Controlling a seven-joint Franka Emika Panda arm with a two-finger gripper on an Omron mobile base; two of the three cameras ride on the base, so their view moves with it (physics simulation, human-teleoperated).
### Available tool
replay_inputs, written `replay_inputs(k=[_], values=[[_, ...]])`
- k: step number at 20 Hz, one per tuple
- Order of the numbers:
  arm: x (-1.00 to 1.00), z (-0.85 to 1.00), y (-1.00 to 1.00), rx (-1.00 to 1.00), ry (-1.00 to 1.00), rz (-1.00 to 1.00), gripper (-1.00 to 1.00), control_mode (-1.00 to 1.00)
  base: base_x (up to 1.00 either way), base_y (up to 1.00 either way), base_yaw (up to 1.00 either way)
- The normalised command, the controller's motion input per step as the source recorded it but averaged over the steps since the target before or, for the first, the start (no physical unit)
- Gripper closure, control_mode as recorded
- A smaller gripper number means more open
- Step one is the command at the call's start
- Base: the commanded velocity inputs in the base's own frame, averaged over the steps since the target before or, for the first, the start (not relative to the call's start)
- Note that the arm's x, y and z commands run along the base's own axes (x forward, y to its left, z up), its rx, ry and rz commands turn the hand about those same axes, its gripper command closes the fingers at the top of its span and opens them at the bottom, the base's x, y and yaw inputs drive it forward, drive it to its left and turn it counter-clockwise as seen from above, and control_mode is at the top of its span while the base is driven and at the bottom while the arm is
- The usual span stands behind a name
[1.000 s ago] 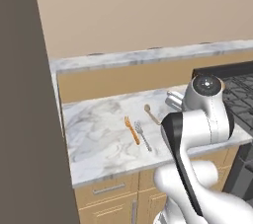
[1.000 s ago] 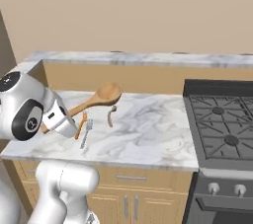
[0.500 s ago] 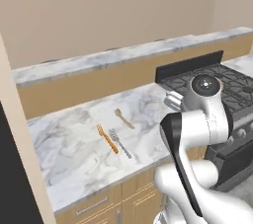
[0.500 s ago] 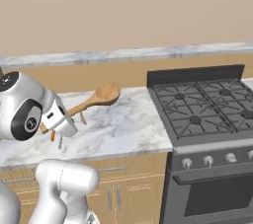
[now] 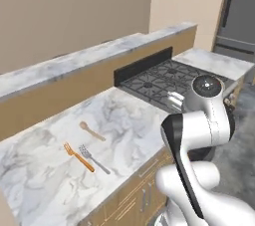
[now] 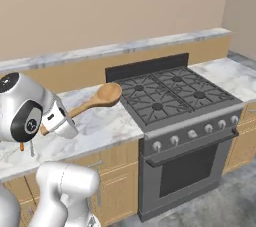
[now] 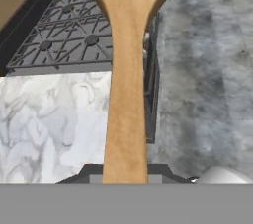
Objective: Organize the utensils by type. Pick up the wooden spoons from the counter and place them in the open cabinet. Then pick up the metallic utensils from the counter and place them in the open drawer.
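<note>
Gripper (image 6: pixel 46 127) jaws clamp large wooden spoon (image 6: pixel 95 100) by its handle, long axis running straight out ahead over the counter (image 6: pixel 107 121).

Tan wooden spoon (image 6: pixel 95 100), white-grey marbled counter (image 5: pixel 134 120), dark grey stove (image 6: pixel 170 93) (orange fork (image 5: pixel 78 157) too).

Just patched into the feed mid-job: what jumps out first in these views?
The large wooden spoon stands out, held in the gripper above the counter, its bowl toward the stove. On the counter farther off lie a small wooden spoon, an orange fork and a grey metal fork.
</note>
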Motion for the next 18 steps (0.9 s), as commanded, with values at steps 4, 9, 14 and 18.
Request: replay_inputs(k=[4, 9, 14, 18], values=[[0.00, 0.00, 0.00, 0.00, 0.00, 0.00, 1.00, 1.00, 0.00, -0.15, -0.45], [0.00, 0.00, 0.00, 0.00, 0.00, 0.00, 1.00, 1.00, 0.00, -0.16, -0.48], [0.00, 0.00, 0.00, 0.00, 0.00, 0.00, 1.00, 1.00, 0.00, -0.25, -0.48], [0.00, 0.00, 0.00, 0.00, 0.00, 0.00, 1.00, 1.00, 0.00, -0.26, -0.44]])
